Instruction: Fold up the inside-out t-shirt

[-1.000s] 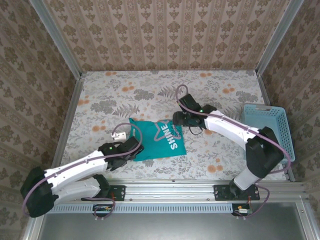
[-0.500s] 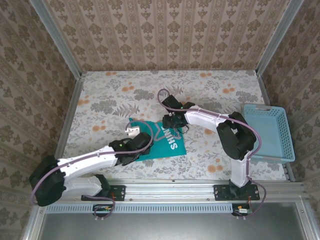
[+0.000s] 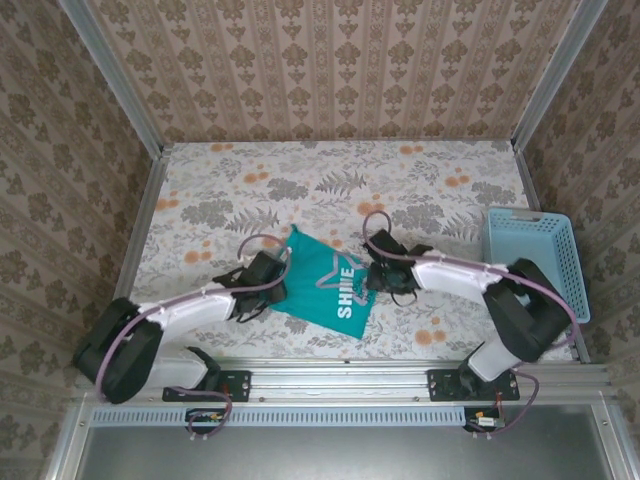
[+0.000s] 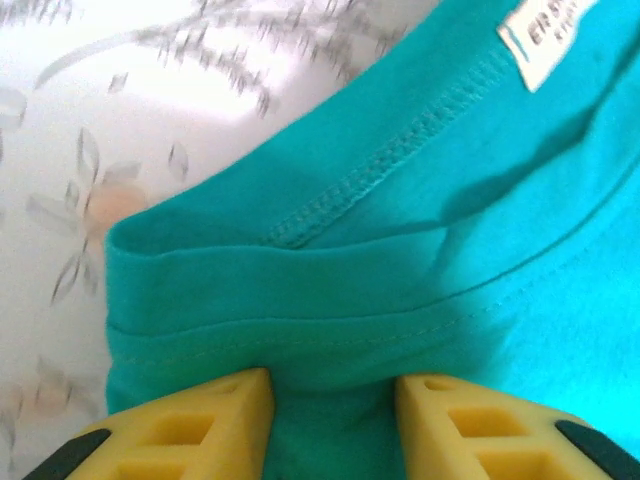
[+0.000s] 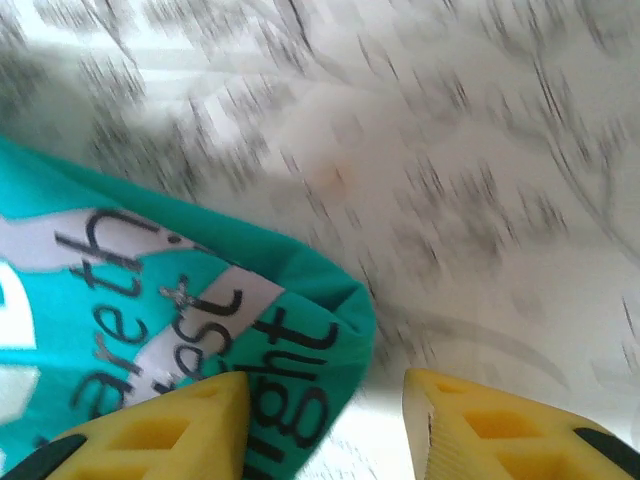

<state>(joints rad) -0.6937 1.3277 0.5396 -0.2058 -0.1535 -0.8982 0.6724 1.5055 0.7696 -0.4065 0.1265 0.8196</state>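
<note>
The teal-green printed cotton t-shirt (image 3: 335, 292) lay on the flowered table (image 3: 250, 190) as a small folded packet. My left gripper (image 4: 332, 388) straddled its neckline, though I could not tell if it was gripping. My right gripper (image 5: 325, 388) stood partly open at one corner. I judged the folding nearly finished.

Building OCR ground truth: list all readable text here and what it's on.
"SHINE": white print on the teal t-shirt, top view.
"are", "th", "est", "ight": dark letter fragments around a white band of that print, right wrist view.
White tag on the shirt: print cut off, "ER S" readable.
</note>
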